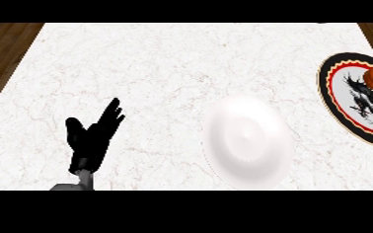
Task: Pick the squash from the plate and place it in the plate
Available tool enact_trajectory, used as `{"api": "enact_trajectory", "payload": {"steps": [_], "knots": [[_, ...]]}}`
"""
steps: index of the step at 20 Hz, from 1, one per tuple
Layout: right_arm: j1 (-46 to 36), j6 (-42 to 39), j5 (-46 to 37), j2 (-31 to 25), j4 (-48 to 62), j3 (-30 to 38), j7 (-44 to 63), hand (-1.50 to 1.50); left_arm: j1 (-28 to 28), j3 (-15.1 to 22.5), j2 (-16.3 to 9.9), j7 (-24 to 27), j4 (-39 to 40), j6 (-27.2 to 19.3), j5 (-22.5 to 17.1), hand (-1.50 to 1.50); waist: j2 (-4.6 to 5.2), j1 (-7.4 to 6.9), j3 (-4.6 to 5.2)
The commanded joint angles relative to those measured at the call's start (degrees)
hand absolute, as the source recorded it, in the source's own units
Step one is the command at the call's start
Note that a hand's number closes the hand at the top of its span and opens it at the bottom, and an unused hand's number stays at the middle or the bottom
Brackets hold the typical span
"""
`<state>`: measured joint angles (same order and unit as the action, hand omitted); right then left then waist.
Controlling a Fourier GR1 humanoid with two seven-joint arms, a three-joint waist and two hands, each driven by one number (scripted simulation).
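A: Nearest us, at the lower left, is the left hand (pixel 93 137), coming up from the near edge on its grey forearm. Its fingers (pixel 112 116) are straight and spread, thumb out to the left, grasping nothing. It is resting there, palm up off the worktop (pixel 146 69)

B: And the right hand?

A: It shows nowhere in the view, so its fingers can't be described

B: Where is the squash?

A: At the far right edge sits a patterned plate (pixel 348 98), with a black rim, a zigzag band and a dark figure on a pale centre. An orange-brown shape, which I take for the squash (pixel 368 75), lies on it, cut off by the edge of the view

B: And the target?

A: The white plate (pixel 247 140), near and to the right of centre, well apart from the hand and just left of the patterned one. Nothing lies in it

B: So how far along is the task?

A: By my judgement, not begun. The squash is ungrasped, and the pick, the carry and the placing are all left. The squash lies on the right side, so the right hand seems the likelier one to fetch it
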<state>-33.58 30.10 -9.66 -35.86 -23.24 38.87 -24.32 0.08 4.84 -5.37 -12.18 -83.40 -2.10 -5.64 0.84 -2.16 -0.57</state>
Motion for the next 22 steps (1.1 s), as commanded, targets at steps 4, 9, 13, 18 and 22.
{"api": "enact_trajectory", "payload": {"steps": [4,9,13,18,22], "knots": [[1.8,-9.1,8.3,-2.9,5.2,7.3,-8.8,-1.5,-0.3,-2.1,-1.8,-0.6,1.7,2.3,-1.8,0.0,-0.24,0.91,0.35],[9.2,-24.4,11.8,-3.5,5.5,8.1,-12.9,-1.5,0.0,-1.1,-0.1,-1.0,2.7,0.1,0.2,0.0,-0.6,2.05,0.44],[13.9,-31.5,12.5,-5.5,1.8,5.8,-11.0,-1.5,-0.3,-3.3,-2.0,0.6,4.0,1.9,-0.6,0.0,-0.92,2.59,0.59],[20.1,-31.2,11.7,-3.2,-3.5,2.3,-10.1,-1.5,5.1,-0.7,0.7,0.6,-0.3,-0.6,1.4,0.0,-1.11,2.68,0.67],[28.2,-30.4,12.2,1.5,-12.0,0.5,-11.6,-1.5,1.2,-3.0,-1.2,-1.6,0.5,1.9,-0.8,0.0,-1.05,2.92,0.67]]}}
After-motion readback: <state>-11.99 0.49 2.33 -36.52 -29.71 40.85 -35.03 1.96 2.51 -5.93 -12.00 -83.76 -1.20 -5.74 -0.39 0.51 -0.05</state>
